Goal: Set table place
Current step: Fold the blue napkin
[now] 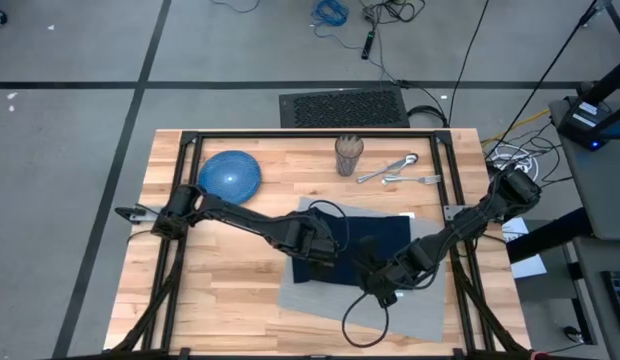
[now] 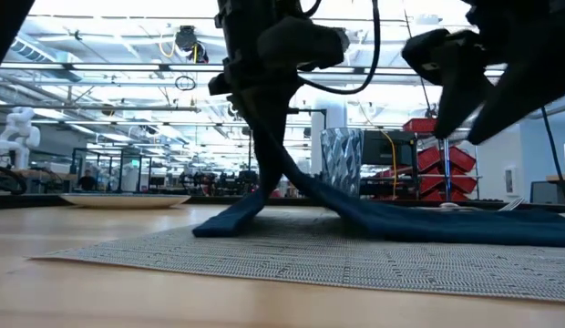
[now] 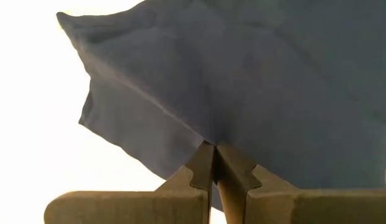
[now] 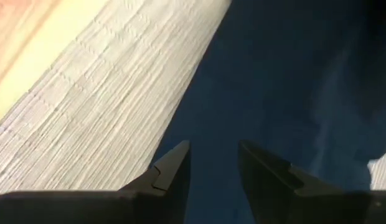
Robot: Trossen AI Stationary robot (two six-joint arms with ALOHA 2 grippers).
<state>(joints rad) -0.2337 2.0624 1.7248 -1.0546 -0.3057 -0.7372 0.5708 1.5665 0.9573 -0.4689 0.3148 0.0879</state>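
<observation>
On the light wooden table (image 1: pixel 220 280) lies the grey placemat (image 1: pixel 315 292), and on it a navy napkin (image 1: pixel 378 238). My left gripper (image 1: pixel 325 250) is over the napkin's left part and shut on it. The cloth is drawn up into a peak (image 2: pixel 269 169), while the rest lies on the mat. My right gripper (image 4: pixel 213 168) hangs open above the napkin's near right part, with the mat's weave (image 4: pixel 106 99) beside it. In the low view it stands well clear above the cloth (image 2: pixel 451 100). My left gripper pinches a raised fold of the napkin (image 3: pixel 208 138) between its two shut fingers, near the cloth's left end. It comes steeply from above. The cloth slopes down from the fingers. Its left corner (image 2: pixel 214 228) and its right part (image 2: pixel 465 226) rest on the placemat.
A round blue plate (image 1: pixel 231 173) sits at the far left of the table. A glass (image 1: pixel 349 155) and cutlery (image 1: pixel 395 170) lie along the far edge. A cable loop (image 1: pixel 365 325) hangs over the mat's near part.
</observation>
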